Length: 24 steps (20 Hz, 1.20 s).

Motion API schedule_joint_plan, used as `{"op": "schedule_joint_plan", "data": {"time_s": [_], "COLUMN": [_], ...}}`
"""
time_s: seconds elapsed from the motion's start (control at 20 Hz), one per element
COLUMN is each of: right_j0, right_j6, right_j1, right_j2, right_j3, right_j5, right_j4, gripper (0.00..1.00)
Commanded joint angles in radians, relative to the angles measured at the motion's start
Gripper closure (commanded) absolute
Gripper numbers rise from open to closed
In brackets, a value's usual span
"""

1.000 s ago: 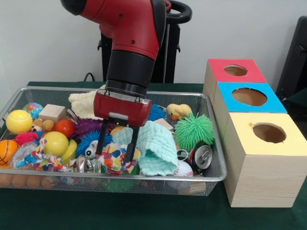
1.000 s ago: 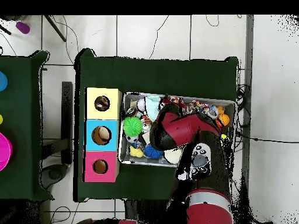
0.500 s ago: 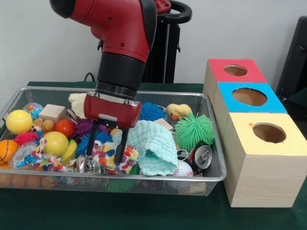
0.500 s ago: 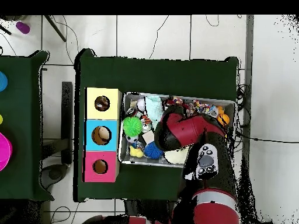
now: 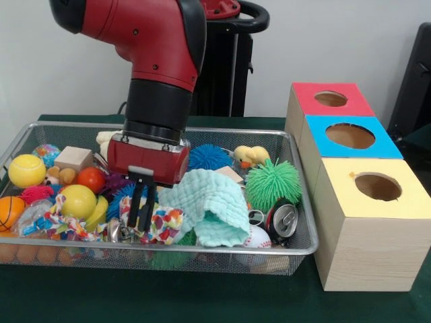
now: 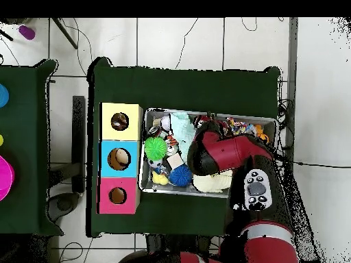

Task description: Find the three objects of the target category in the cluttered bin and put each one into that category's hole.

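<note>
Because my end effector point(image 5: 142, 210) was clenched on the spotted cloth point(image 5: 156, 222), I judged it might drag neighbouring toys from the bin point(image 5: 296, 250).

text: none legible | labels: none | can point(image 5: 281, 219): markings too small to read

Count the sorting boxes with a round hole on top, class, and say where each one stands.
3, in a row right of the wire bin in the front view: the yellow box nearest the camera, the blue box in the middle, the red box farthest back. None seems hidden.
</note>
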Motion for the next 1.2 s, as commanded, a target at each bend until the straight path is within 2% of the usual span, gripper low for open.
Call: {"op": "schedule_joint_plan", "data": {"time_s": [0.05,0.55,0.6,0.85,1.2], "right_j0": [-0.047,-0.042,-0.042,-0.038,-0.028], "right_j6": [-0.027,-0.025,-0.033,-0.012,-0.016], "right_j1": [0.007,-0.005,-0.006,-0.006,-0.015], "right_j2": [0.157,0.156,0.158,0.151,0.14], "right_j3": [0.075,0.082,0.081,0.082,0.077], "right_j5": [0.072,0.1,0.111,0.087,0.113], "right_j4": [0.004,0.013,0.01,0.013,0.02], "gripper": [1.0,1.0,0.0,0.0,0.0]}}
